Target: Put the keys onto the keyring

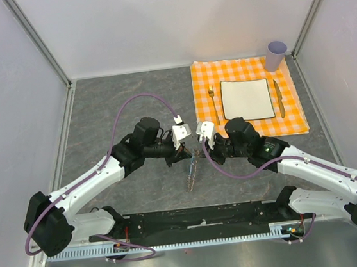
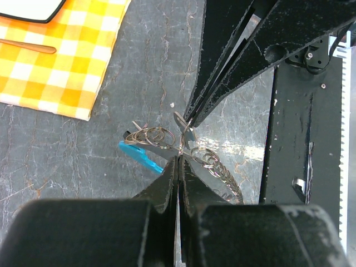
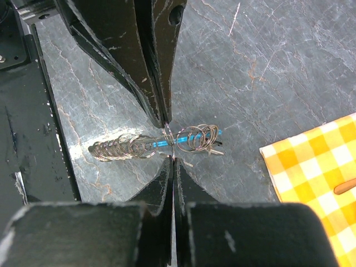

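The keyring is a string of thin metal rings with a bright-blue tag [image 2: 141, 157]. It hangs and lies between the two grippers in the top view [image 1: 191, 174]. My left gripper [image 2: 179, 159] and my right gripper [image 3: 171, 159] meet tip to tip above the grey table. Each is shut on the same thin ring [image 3: 169, 142] of the keyring. A small flat grey key [image 2: 185, 127] sits at the right gripper's tips. Small dark key ends [image 3: 216, 148] stick out of the ring cluster beside the tag. The black fob does not show.
An orange checked cloth [image 1: 246, 68] at the back right carries a white plate [image 1: 247, 98], a fork [image 1: 214, 103], a knife [image 1: 279, 98] and a lilac cup [image 1: 276, 55]. The black base rail [image 1: 201, 220] runs along the near edge.
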